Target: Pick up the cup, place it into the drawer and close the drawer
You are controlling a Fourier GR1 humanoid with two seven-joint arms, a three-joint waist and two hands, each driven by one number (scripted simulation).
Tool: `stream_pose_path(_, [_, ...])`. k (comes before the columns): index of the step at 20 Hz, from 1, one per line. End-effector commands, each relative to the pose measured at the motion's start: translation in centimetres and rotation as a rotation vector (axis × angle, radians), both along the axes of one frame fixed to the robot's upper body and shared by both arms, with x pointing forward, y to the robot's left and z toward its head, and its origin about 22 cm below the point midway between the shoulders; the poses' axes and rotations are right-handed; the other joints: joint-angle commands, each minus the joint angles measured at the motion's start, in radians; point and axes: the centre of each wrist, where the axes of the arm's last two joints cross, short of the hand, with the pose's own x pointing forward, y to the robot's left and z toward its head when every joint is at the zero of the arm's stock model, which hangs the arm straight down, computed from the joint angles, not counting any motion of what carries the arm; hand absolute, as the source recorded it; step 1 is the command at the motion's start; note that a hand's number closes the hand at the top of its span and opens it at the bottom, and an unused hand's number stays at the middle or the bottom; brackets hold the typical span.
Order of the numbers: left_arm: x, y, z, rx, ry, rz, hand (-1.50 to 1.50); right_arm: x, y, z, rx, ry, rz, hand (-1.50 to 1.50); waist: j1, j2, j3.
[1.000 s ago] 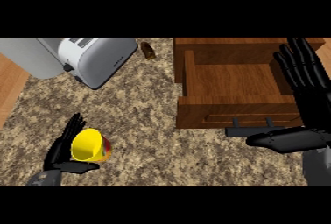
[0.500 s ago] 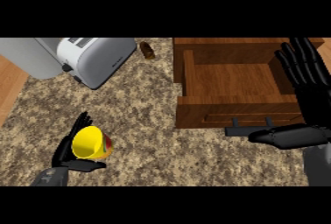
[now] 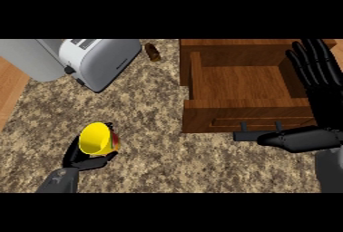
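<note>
My left hand (image 3: 84, 156) is curled round the cup (image 3: 97, 138), fingers and thumb wrapped under its lower side. The cup is yellow, with a red patch on the side nearest the drawer, and it tilts so its open mouth faces up and a little toward me. It sits over the counter (image 3: 140, 113), just above my palm, well apart from the drawer (image 3: 241, 86), which lies up and to the right of that hand.

My right hand (image 3: 315, 74) is open, fingers straight and spread, lying along the right wall of the open drawer, fingertips pointing away from me. My thumb (image 3: 295, 138) sticks out leftward below the drawer front, just beside the dark handle (image 3: 258, 129).

Inside, the drawer shows a bare wooden floor. Beyond my left hand, farther up, stands a toaster (image 3: 90, 61), and to its right a small brown object (image 3: 153, 51) that I cannot make out.
</note>
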Motion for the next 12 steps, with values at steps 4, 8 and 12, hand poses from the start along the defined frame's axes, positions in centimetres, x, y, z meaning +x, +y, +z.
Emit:
stream_pose_path(4, [0.4,-0.5,0.4,0.070,-0.316,0.093,1.50,0.3,-1.6,0.7,-0.001,-0.008,-0.009,-1.50,-0.001,0.000,0.001])
stream_pose_path(8, [1.3,-2.1,0.6,-0.040,-0.377,0.130,1.50,0.7,-1.9,0.7,-0.013,0.000,-0.006,-1.50,0.002,0.000,0.001])
stream_pose_path(12, [3.9,-1.8,2.7,-0.139,-0.429,0.144,1.50,0.0,-1.1,0.1,0.004,0.002,-0.003,-1.50,0.003,-0.003,0.001])
